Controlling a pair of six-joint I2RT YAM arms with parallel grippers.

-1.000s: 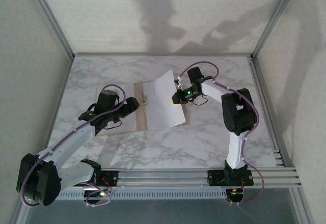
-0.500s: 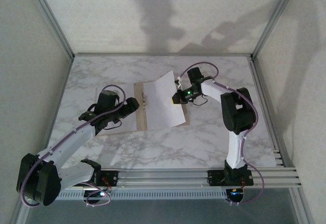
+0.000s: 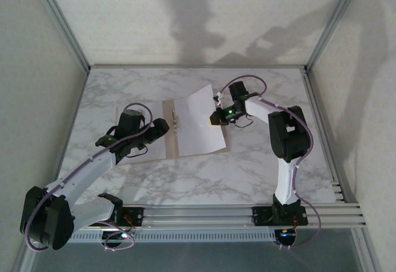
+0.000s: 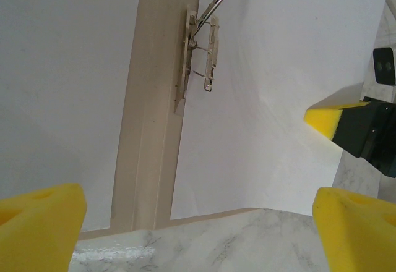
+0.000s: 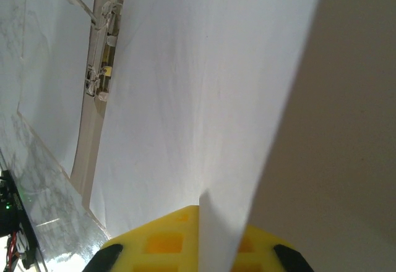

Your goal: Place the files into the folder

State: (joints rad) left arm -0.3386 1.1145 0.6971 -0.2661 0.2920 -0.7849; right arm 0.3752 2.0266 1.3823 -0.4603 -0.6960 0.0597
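Open folder (image 3: 171, 137) flat at centre of surface (image 3: 260, 173), clip (image 4: 201, 55) on crease. At 3 o'clock edge of file sheet (image 3: 198, 120), right tool (image 3: 216, 116) clamped on it, edge raised. At 9 o'clock of crease, left tool (image 3: 162, 127) jaws apart, holding nothing. Sheet looks light, floppy, slippery: pinch near edge, move slowly.

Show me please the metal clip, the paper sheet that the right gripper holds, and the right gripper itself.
metal clip (image 4: 211, 55), left wrist view, on its long metal bar.
paper sheet (image 3: 195, 127), top view, on the middle of its white face.
right gripper (image 3: 216, 118), top view, between its yellow fingertips, shut on the sheet's edge.
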